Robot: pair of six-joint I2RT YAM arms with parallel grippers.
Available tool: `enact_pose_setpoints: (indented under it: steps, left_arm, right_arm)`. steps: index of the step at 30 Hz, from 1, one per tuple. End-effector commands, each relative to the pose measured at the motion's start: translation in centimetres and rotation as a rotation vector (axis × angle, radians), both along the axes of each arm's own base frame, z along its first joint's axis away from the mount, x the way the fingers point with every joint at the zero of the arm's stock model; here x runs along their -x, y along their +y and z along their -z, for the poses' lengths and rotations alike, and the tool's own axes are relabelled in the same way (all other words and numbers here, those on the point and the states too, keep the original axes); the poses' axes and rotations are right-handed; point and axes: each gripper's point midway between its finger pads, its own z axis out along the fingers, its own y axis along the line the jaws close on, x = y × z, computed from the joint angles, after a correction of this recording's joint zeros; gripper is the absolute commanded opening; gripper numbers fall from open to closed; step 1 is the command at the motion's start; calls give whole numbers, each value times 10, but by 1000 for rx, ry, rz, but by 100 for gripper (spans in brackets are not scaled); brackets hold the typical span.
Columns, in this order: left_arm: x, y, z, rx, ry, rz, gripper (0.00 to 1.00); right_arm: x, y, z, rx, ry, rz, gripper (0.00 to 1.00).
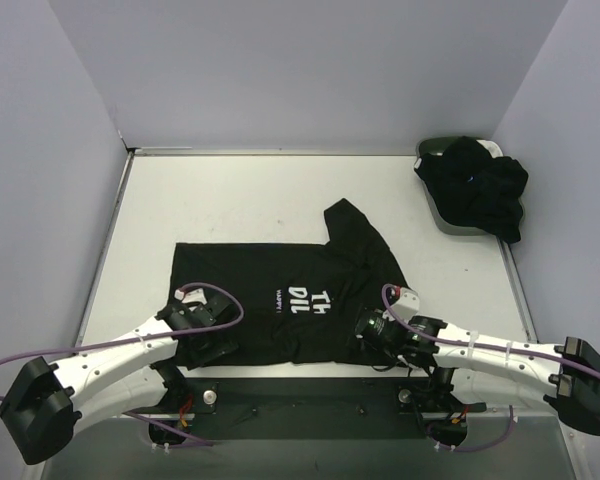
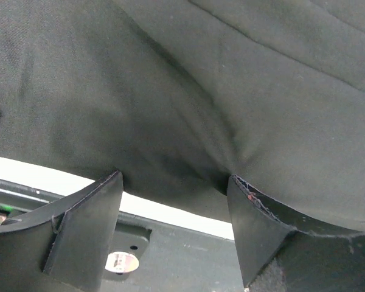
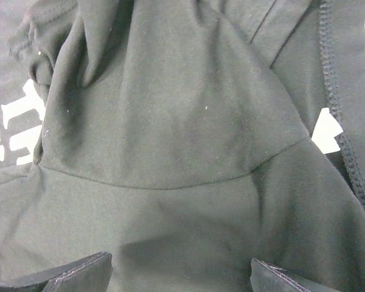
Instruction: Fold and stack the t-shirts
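The left claw is low at the near edge of the table, its jaws spread and unclenched. The near hem of the printed t-shirt bulges into the gap between its fingers, but nothing is pinched. The rest of that shirt lies flat ahead of the claw and off to its right, with the white lettering just beyond.

The likely slip here is a shallow bite. The hem only just reaches between the fingers, so closing now could catch the top layer alone, or push the cloth forward over the smooth table rather than trap it.

The right claw is fully released too, hovering over rumpled black cloth at the shirt's near right corner, with folds and a stitched edge ahead of it and to its right. That corner is bunched, so a close there may gather several layers or a stray fold, and the lifted edge would come up crooked. A sleeve sticks out well ahead of this claw and could flop loose and spoil the fold.

If one claw holds and the other misses, the shirt would drag askew.

Far beyond the right claw, out to its right, a heap of black shirts sits in the basket, not yet folded.
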Motion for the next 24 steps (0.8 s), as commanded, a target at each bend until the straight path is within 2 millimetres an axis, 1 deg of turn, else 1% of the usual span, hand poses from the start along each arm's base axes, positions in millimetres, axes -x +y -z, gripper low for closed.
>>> enact_pose_setpoints:
  steps: [1,4,6,7,9,10,11,12,13,14,15,16,17,18,19,20,21,22,23,24]
  left_arm:
    - [19,12,-2,-12,54,-105,79]
    - [7,16,-18,-28,-13,-116,79]
    - [-3,12,-30,-12,-58,-120,79]
    - [-6,11,-35,-9,-72,-124,79]
    - [-17,9,-48,-14,-120,-121,79]
    - [-26,3,-62,1,-151,-106,79]
    - [-33,0,-72,6,-180,-99,79]
    - [-42,-4,-81,13,-216,-86,79]
    - [-54,-13,-100,28,-257,-57,80]
    - [-62,-16,-109,28,-278,-48,81]
    - [-73,-22,-119,41,-311,-34,82]
    - [-88,-29,-136,36,-336,3,82]
    - [-101,-28,-144,32,-354,-17,83]
    - [-113,-31,-144,25,-339,-9,82]
    - [-123,-31,-147,11,-337,26,83]
    - [-145,-24,-158,31,-371,-27,83]
    - [-156,-20,-159,31,-371,-41,83]
    - [-165,-18,-151,23,-333,-23,83]
    - [-181,-12,-156,27,-356,-54,83]
    - [-194,6,-147,4,-326,-116,84]
  right_arm:
    - [49,-59,32,182,185,65,100]
    - [46,-61,29,189,165,74,100]
    - [41,-57,24,172,144,73,100]
    - [35,-49,15,154,123,56,100]
    - [20,-40,-2,147,48,32,100]
    - [12,-37,-15,164,13,3,100]
    - [-9,-23,-44,143,-84,-1,100]
    - [-20,-14,-61,131,-131,-16,100]
    - [-30,-9,-78,129,-177,-25,100]
    - [-45,8,-110,118,-236,-72,100]
    - [-56,11,-125,130,-276,-74,100]
    - [-71,12,-138,144,-299,-61,100]
    - [-84,14,-145,202,-308,-106,100]
    - [-98,24,-163,170,-316,-112,100]
    - [-122,21,-172,150,-327,-67,100]
    - [-137,23,-168,158,-304,-66,100]
    - [-149,31,-176,121,-296,-102,100]
    - [-165,38,-181,68,-306,-100,100]
    - [-189,23,-171,69,-274,-38,100]
    - [-205,22,-178,38,-283,-27,100]
